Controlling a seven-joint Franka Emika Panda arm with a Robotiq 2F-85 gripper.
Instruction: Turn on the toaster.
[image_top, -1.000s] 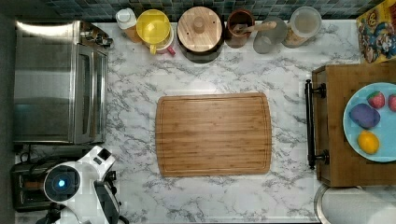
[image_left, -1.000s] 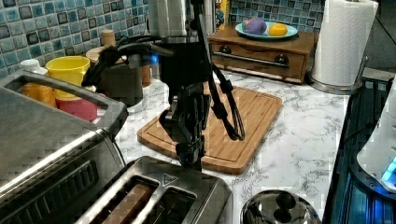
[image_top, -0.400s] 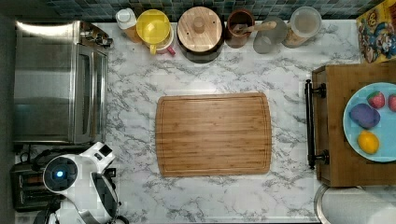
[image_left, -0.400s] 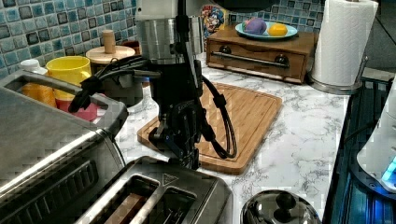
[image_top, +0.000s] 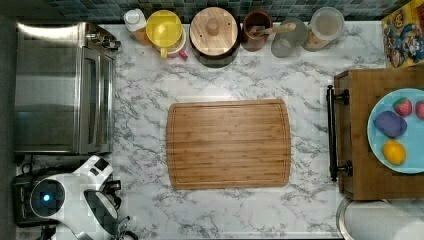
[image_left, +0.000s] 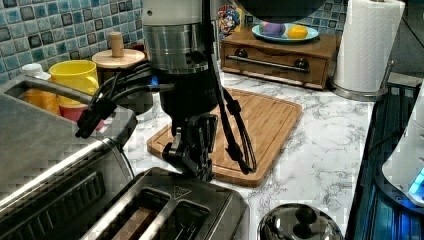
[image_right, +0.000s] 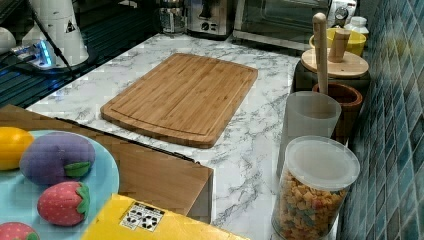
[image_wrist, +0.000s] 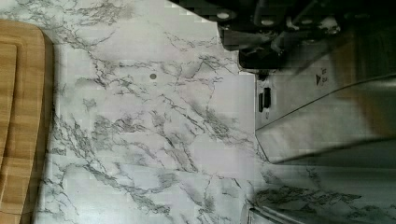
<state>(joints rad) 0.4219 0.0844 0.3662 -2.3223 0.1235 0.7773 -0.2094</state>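
The toaster (image_left: 170, 210) is a small brushed-steel box with two top slots at the left view's bottom. In the top view the toaster (image_top: 19, 197) sits at the bottom left, mostly hidden under my white arm (image_top: 75, 200). My gripper (image_left: 200, 169) hangs shut and empty just above the toaster's end that faces the cutting board. In the wrist view the black gripper (image_wrist: 259, 58) sits at the edge of the toaster's steel side (image_wrist: 327, 107). The toaster (image_right: 210, 17) stands far back in the right view.
A large steel toaster oven (image_top: 60, 85) stands right beside the toaster. A bamboo cutting board (image_top: 228, 144) lies mid-counter. Jars and a yellow cup (image_top: 164, 27) line the back wall. A wooden box (image_top: 370, 170) carries a plate of toy fruit. A paper towel roll (image_left: 367, 45) stands near the wooden box.
The arm has shifted toward the top view's left, over the toaster. In the left view the gripper has come lower and closer to the toaster's end.
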